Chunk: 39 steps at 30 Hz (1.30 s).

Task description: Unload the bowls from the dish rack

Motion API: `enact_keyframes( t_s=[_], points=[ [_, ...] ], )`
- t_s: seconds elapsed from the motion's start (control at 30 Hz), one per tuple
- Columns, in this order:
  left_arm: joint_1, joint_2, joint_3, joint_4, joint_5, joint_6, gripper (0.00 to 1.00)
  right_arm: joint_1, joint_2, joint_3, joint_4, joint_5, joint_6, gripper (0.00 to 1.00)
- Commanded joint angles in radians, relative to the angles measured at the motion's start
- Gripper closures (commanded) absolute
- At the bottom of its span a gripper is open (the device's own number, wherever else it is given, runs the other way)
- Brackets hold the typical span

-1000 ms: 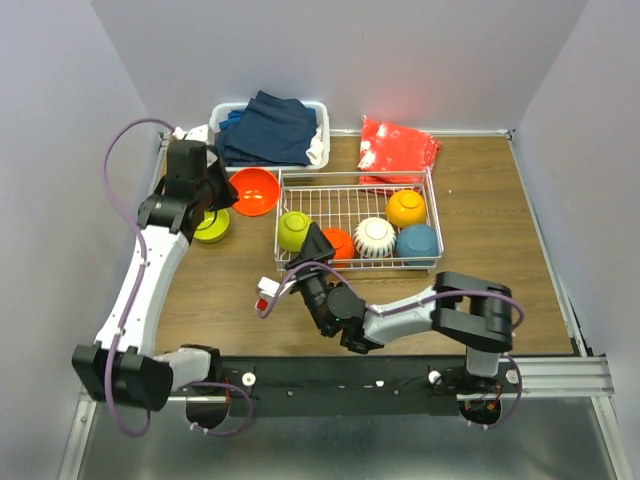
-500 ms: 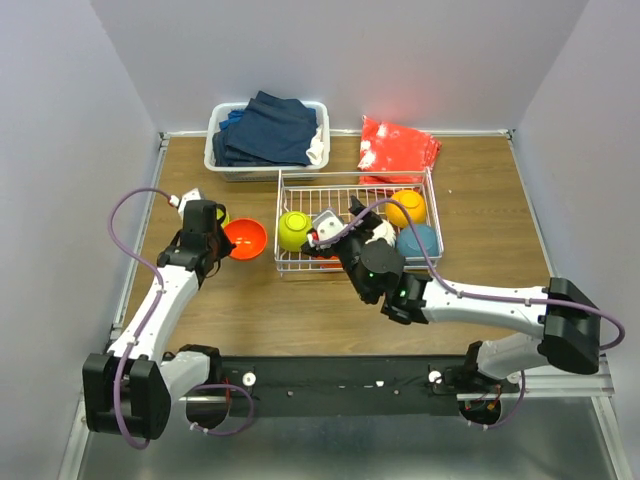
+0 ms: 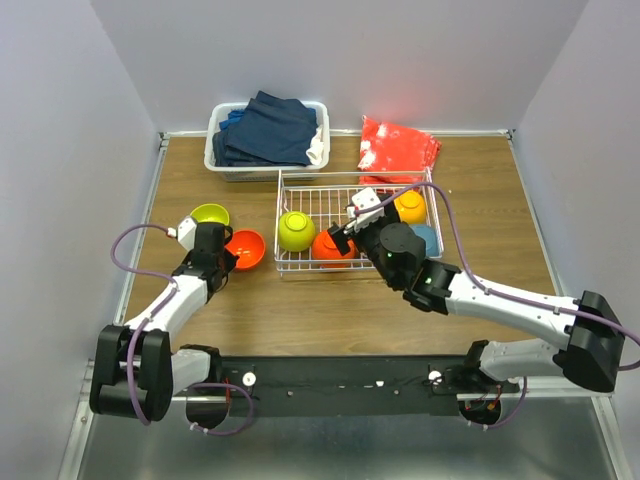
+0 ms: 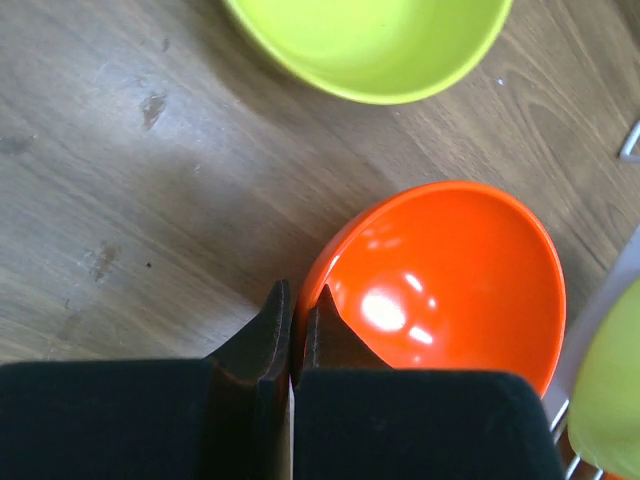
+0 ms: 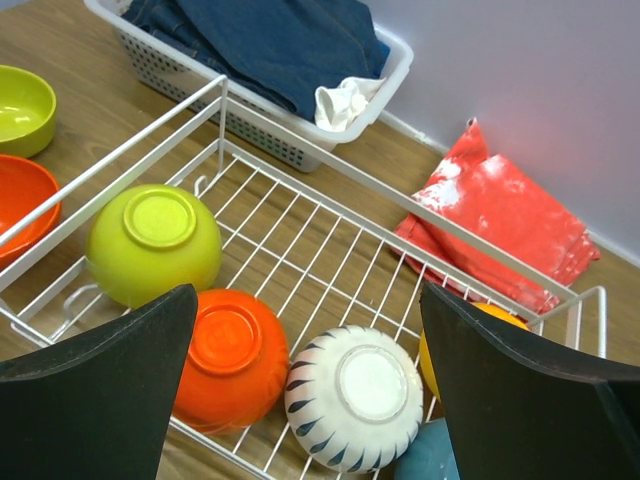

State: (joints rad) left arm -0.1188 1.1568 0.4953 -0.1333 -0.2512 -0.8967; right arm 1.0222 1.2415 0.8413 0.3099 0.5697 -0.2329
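The white wire dish rack (image 3: pixel 301 187) holds upturned bowls: lime green (image 5: pixel 155 245), red-orange (image 5: pixel 230 360), white with dark stripes (image 5: pixel 355 395), a sliver of yellow-orange (image 5: pixel 490 313) and teal (image 5: pixel 435 462). My right gripper (image 5: pixel 308 300) is open and empty above the striped bowl; in the top view (image 3: pixel 362 215) it hides that bowl. My left gripper (image 4: pixel 298 310) is shut on the near rim of a second red-orange bowl (image 4: pixel 450 280) (image 3: pixel 245 248), low over the table left of the rack. A second lime green bowl (image 3: pixel 210 214) sits upright beside it.
A white plastic tub of dark blue clothes (image 3: pixel 268 130) stands behind the rack's left end. A red cloth (image 3: pixel 397 148) lies behind its right end. The rack's left wall (image 4: pixel 630 140) is close to the held bowl.
My left arm has brought the red-orange bowl down and nearer, beside the lime bowl. My right arm has swung from the rack's front left to above its middle.
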Motion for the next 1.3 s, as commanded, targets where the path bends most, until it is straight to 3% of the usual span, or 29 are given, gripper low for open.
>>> enact_keyframes(
  t_s=[0.0, 0.17, 0.37, 0.4, 0.47, 0.73, 0.87, 1.0, 1.13, 1.27],
  points=[
    [0.005, -0.019, -0.038, 0.074, -0.129, -0.099, 1.0, -0.033, -0.022, -0.025, -0.055, -0.063, 0.093, 0.0],
    [0.013, -0.035, -0.057, 0.025, -0.16, -0.137, 0.99, -0.056, -0.01, -0.024, -0.061, -0.094, 0.128, 0.0],
    [0.016, -0.042, -0.087, 0.008, -0.148, -0.183, 0.79, -0.089, 0.035, 0.011, -0.106, -0.139, 0.165, 0.0],
    [0.015, -0.048, -0.089, 0.008, -0.14, -0.183, 0.7, -0.094, 0.042, 0.015, -0.112, -0.148, 0.168, 0.0],
    [0.016, -0.06, -0.084, -0.005, -0.117, -0.177, 0.62, -0.097, 0.059, 0.021, -0.126, -0.162, 0.181, 0.0],
    [0.016, -0.252, -0.043, -0.136, -0.151, -0.119, 0.29, -0.128, 0.101, 0.065, -0.181, -0.215, 0.23, 0.0],
    [0.015, -0.362, 0.015, -0.189, -0.165, -0.001, 0.11, -0.146, 0.136, 0.105, -0.219, -0.252, 0.294, 0.0],
    [0.016, -0.459, 0.071, -0.177, -0.145, 0.152, 0.01, -0.171, 0.191, 0.151, -0.238, -0.301, 0.313, 0.0],
    [0.016, -0.486, 0.12, -0.14, -0.065, 0.377, 0.01, -0.178, 0.263, 0.209, -0.256, -0.317, 0.3, 0.0],
    [-0.013, -0.499, 0.164, -0.14, -0.065, 0.505, 0.01, -0.183, 0.349, 0.277, -0.27, -0.35, 0.287, 0.0]
  ],
)
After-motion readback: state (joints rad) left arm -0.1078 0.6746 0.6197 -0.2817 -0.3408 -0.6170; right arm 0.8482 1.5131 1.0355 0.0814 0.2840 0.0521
